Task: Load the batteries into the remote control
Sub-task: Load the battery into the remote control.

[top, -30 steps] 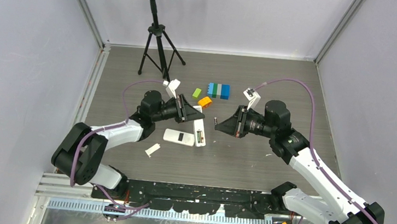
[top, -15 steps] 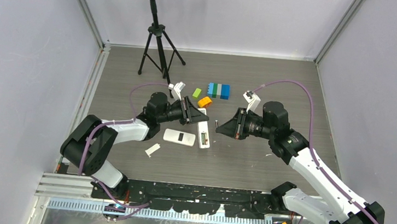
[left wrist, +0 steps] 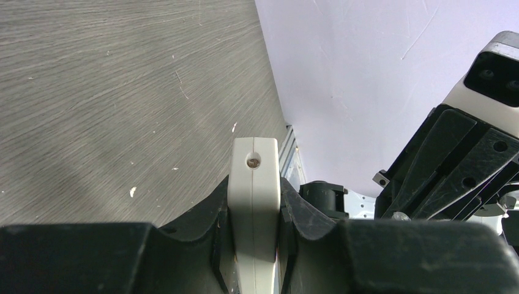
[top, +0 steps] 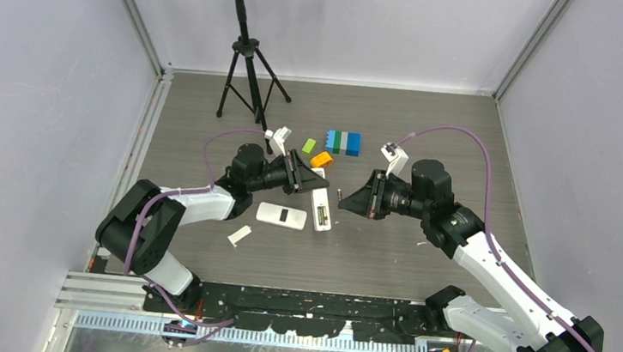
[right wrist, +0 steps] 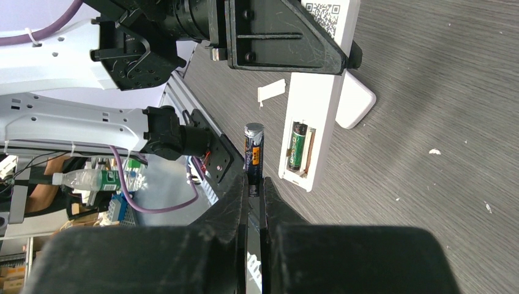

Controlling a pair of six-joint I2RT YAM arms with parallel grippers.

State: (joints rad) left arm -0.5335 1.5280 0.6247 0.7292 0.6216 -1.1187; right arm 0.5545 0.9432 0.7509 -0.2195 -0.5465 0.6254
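Remote control [top: 320,208]: white, gripped edge-on by the left claw, with its long body reaching past the fingertips toward the arm bases.
Left claw [top: 312,179]: clenched on the remote control. Its own wrist view shows only the remote's narrow end with a small round hole.
Right claw [right wrist: 254,184]: clenched on the loose battery, facing the left claw.
Second remote [top: 281,215]: white, flat on the table just beside the left claw, on the side toward the arm bases.
Toy blocks: a blue-and-green stack [top: 343,142] and a green block [top: 308,145] lie beyond both claws. An orange block [top: 321,160] is nearest the left claw.
Battery cover [top: 238,235]: small white piece, well behind the left claw.
Loose battery [right wrist: 254,147]: dark, sticking out ahead of the right claw's tips, just beside the remote's open bay but not touching it.
Seated battery [right wrist: 298,144]: green, lying in the bay; the right wrist view shows it best.
Writing: a QR code [right wrist: 333,15] on the remote's back by the left claw. The print on the batteries is too small to read.
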